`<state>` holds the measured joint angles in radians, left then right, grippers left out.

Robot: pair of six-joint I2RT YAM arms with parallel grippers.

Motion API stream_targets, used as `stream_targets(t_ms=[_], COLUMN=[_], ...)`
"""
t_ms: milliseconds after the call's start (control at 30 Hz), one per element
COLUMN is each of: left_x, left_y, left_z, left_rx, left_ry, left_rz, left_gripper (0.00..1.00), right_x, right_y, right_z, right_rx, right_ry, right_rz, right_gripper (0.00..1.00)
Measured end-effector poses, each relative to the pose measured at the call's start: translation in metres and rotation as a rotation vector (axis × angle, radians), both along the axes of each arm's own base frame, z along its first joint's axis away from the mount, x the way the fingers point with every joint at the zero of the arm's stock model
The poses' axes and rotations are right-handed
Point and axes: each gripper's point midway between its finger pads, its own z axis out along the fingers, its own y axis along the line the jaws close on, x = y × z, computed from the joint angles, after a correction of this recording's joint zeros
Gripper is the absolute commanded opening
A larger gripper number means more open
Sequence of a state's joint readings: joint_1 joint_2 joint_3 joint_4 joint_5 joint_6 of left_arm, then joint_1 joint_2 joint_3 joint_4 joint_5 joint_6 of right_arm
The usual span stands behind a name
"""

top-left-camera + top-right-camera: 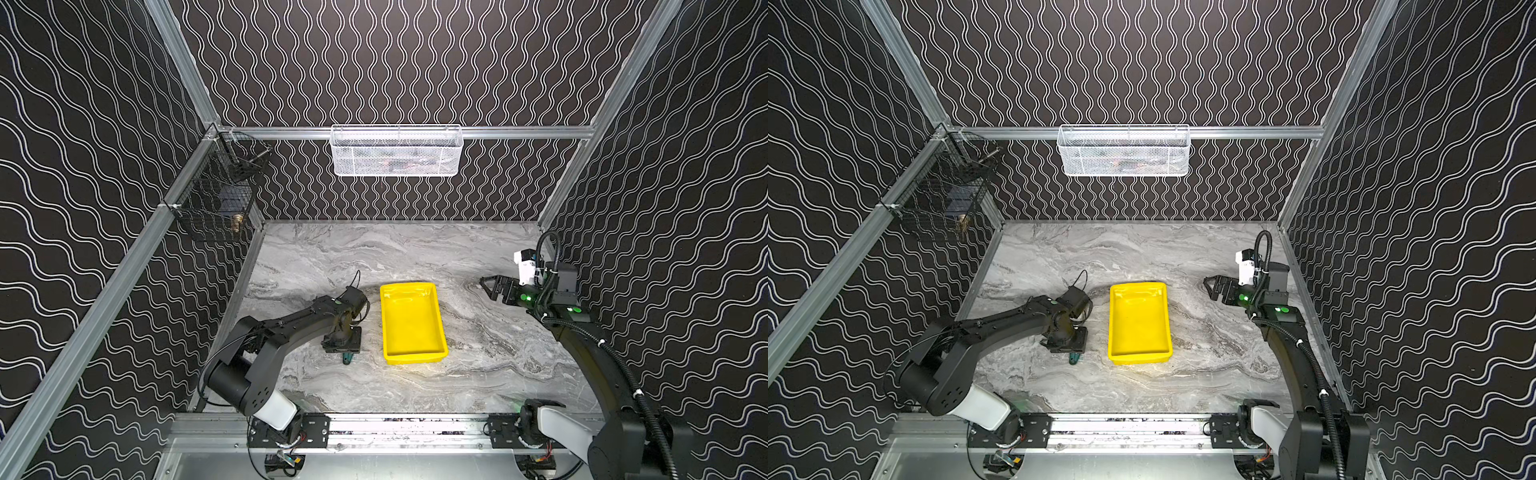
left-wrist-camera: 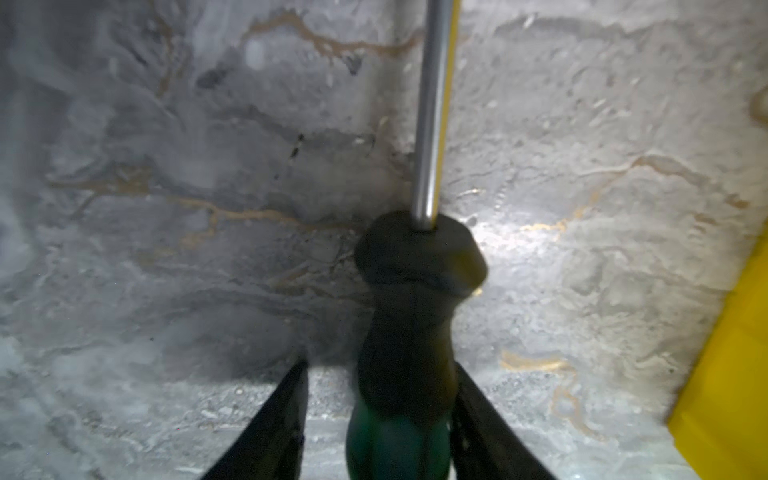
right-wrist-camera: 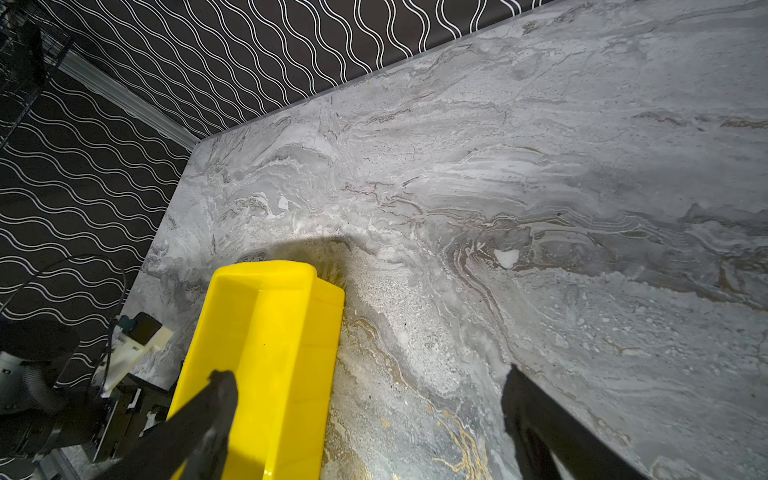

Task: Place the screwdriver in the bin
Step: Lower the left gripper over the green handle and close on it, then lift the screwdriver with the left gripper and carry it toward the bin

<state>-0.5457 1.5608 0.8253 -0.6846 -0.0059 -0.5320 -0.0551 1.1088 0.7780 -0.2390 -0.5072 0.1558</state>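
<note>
The screwdriver lies on the marble table, left of the bin, its metal shaft pointing away from its green-and-black handle. In both top views only the green handle end shows beneath my left gripper. That gripper points down and straddles the handle. One finger touches it and the other finger stands a small gap off. The yellow bin is empty; its edge also shows in the left wrist view. My right gripper hovers open, right of the bin, holding nothing.
A white mesh basket hangs on the back wall rail. A black wire cage hangs in the back left corner. Patterned walls close in the table on three sides, and a metal rail runs along the front.
</note>
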Motion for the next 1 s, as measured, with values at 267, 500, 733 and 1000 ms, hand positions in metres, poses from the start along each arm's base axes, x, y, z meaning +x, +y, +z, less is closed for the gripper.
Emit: stream_targets(t_ms=[267,500,733,1000], left_x=[-0.0002,-0.0008,-0.0019,-0.0025], left_y=[0.0034,0.0046,0.0051,0.0048], left_z=[-0.0026,-0.0037,-0.0044,-0.0054], left_rx=[0.021,0.028,0.024,0.021], left_ry=[0.004,0.007,0.002,0.002], left_rz=[0.012,0.011,0.011,0.011], left_gripper=[0.42,0.36,0.31,0.32], right_x=[-0.0005,-0.0018,-0.0023,-0.0024], right_y=[0.001,0.0036,0.0045,0.0044], right_z=[-0.0011,-0.001,-0.0006,-0.0007], right_rx=[0.004,0.014,0.018,0.018], right_ry=[0.003,0.001,0.0,0.0], right_rz=[0.006,0.019,0.024,0.024], right_gripper=[0.99,0.99,0.99,0.99])
